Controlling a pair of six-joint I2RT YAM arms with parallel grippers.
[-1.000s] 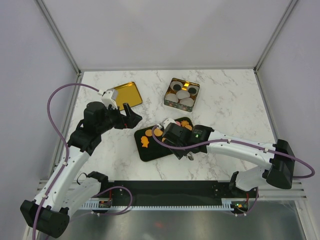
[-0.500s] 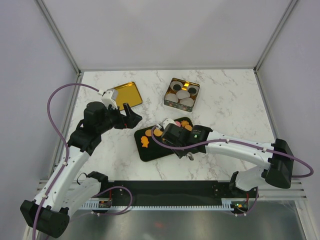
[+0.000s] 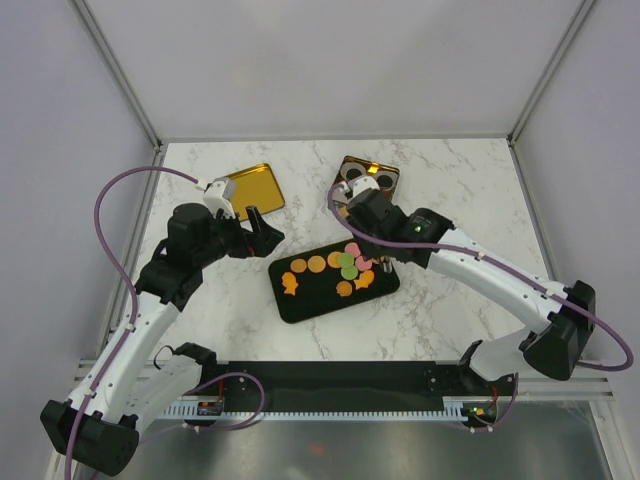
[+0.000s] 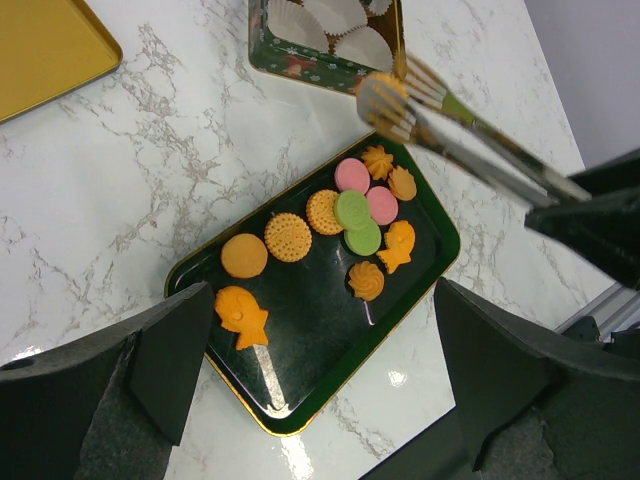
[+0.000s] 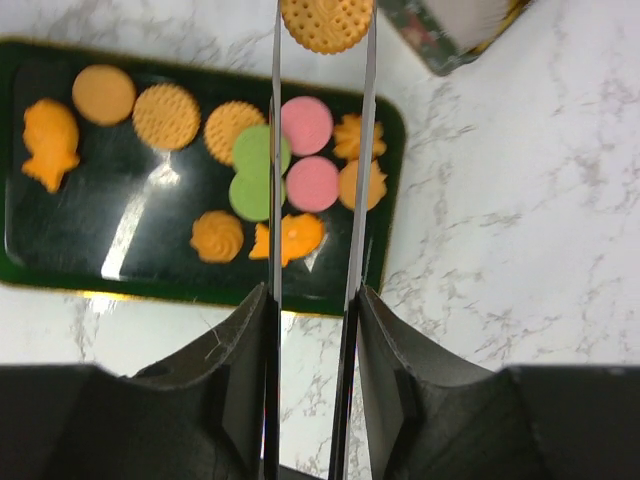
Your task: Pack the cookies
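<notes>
One round orange cookie (image 5: pixel 326 25), partly seen from overhead, sits pinched in my right gripper (image 5: pixel 324 12); left gripper (image 4: pixel 322 300) gapes; marble desk (image 3: pixel 470 190) lies bare rightward.

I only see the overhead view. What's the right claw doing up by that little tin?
Observer: The right claw squeezes long tongs that pinch a round orange cookie.
Operator: What's in the tin?
Observer: The left wrist view shows pleated white paper liners.
Operator: Is everything on the tray round?
Observer: No; an orange fish-shaped cookie lies at one end.
</notes>
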